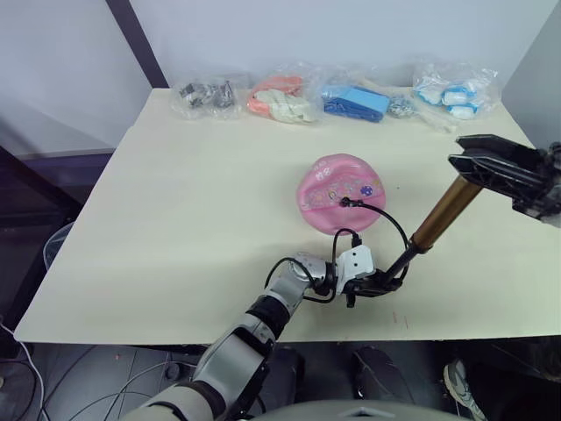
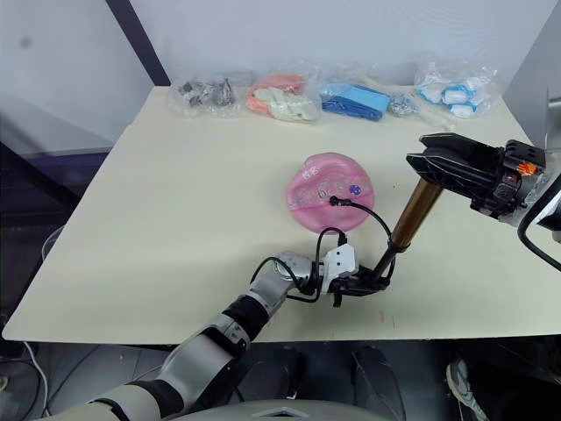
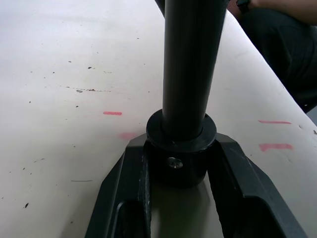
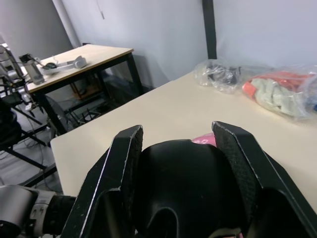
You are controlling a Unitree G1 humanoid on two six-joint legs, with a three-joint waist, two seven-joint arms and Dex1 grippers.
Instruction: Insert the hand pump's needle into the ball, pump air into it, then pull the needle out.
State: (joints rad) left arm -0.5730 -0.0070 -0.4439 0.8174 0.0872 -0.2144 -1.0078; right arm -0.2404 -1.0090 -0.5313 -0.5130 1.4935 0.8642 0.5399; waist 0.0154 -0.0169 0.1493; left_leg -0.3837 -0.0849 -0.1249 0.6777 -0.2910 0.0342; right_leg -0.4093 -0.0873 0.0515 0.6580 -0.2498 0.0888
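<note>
- My left arm reaches forward low over the near edge of the tabletop (image 1: 175, 219), forearm turned toward my right, and my left pincer (image 1: 375, 286) is clamped around the black bottom cap of the hand pump (image 1: 443, 213).
- In the left wrist view both fingers (image 3: 130, 193) press the sides of that cap, which sits right at the tabletop surface.
- The pump leans, its bronze barrel rising from my left pincer up and to my right.
- My right arm comes in from the right, held high above the tabletop, and my right pincer (image 2: 427, 164) grips the black T-handle at the pump's top end between its fingers (image 4: 119, 163).
- The thin black hose (image 1: 388, 219) arcs from the pump's base to the ball (image 1: 340, 191).
- The ball lies dented on the tabletop just beyond my left pincer, with the needle (image 1: 344, 202) fitting at its valve.
- Clear bags (image 1: 280, 95) lie in a row along the far edge.
</note>
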